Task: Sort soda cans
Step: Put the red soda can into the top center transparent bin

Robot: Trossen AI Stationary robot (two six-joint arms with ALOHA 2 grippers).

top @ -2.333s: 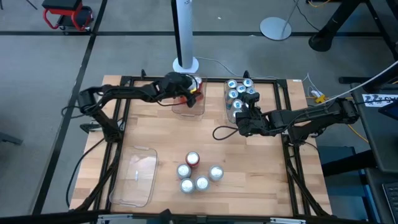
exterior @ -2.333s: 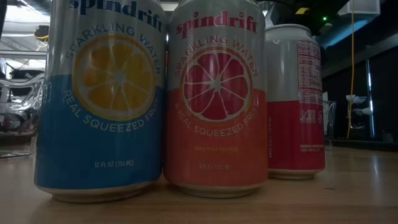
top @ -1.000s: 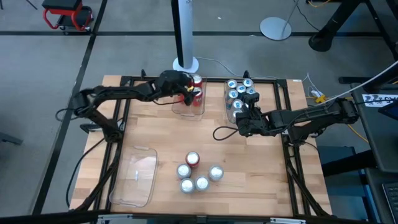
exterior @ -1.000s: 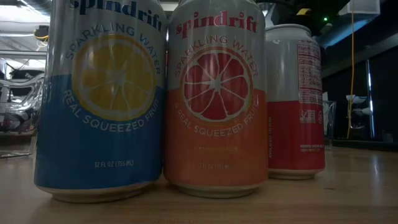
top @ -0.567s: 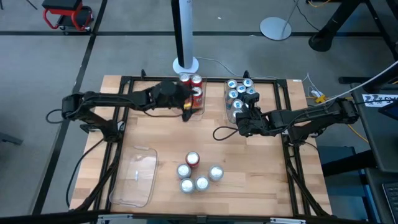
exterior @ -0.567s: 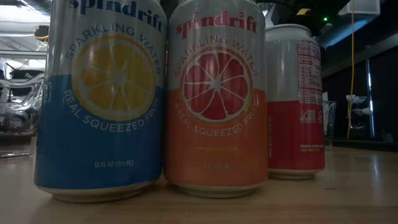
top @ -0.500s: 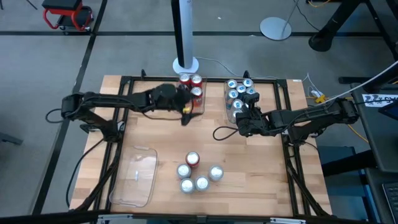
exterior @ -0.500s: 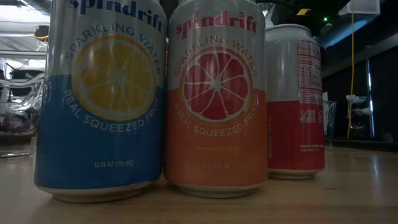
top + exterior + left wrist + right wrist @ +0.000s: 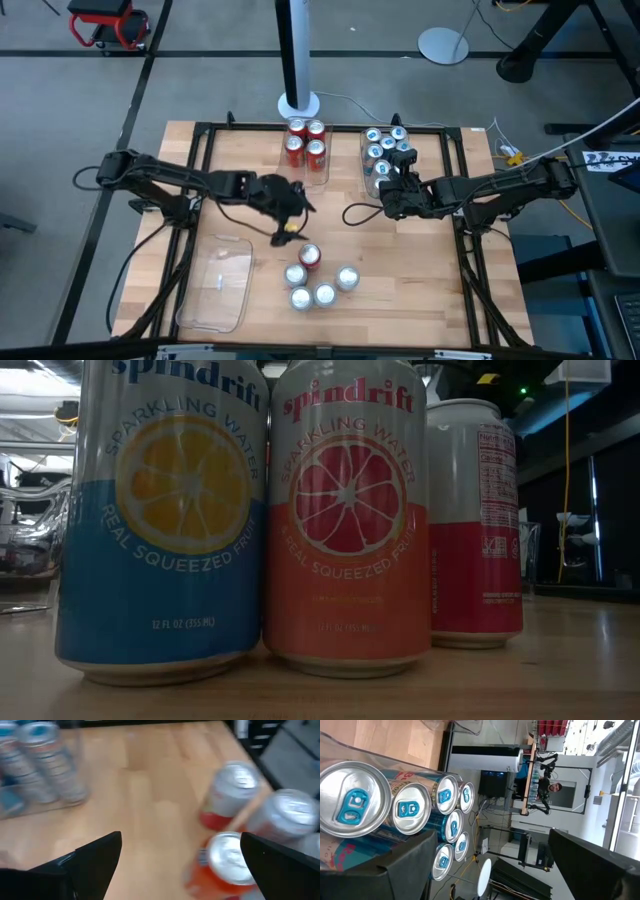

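Several red soda cans (image 9: 305, 140) stand in a clear tray at the far edge. Several blue ones (image 9: 388, 148) (image 9: 400, 810) fill the tray to its right. Several loose cans (image 9: 318, 280) stand near the near edge: a red one (image 9: 227, 795), an orange one (image 9: 225, 865) and silver-topped others; the low view shows blue (image 9: 165, 510), orange (image 9: 345, 510) and red (image 9: 475, 520) bodies. My left gripper (image 9: 290, 220) (image 9: 181, 840) is open, above the table just far-left of the loose cans. My right gripper (image 9: 395, 190) (image 9: 494, 835) is open, beside the blue cans' tray on its near side.
An empty clear tray (image 9: 218, 282) lies at the near left. A white pole base (image 9: 298, 102) stands beyond the far edge. A black cable (image 9: 355, 212) loops on the wood below the right gripper. Bare wood (image 9: 240, 160) lies between the trays and the loose cans.
My left gripper has drawn back from the red cans' tray at the far edge and swung toward the near edge, ending beside the loose cans. The red cans stay standing in their tray. The right arm has kept still.
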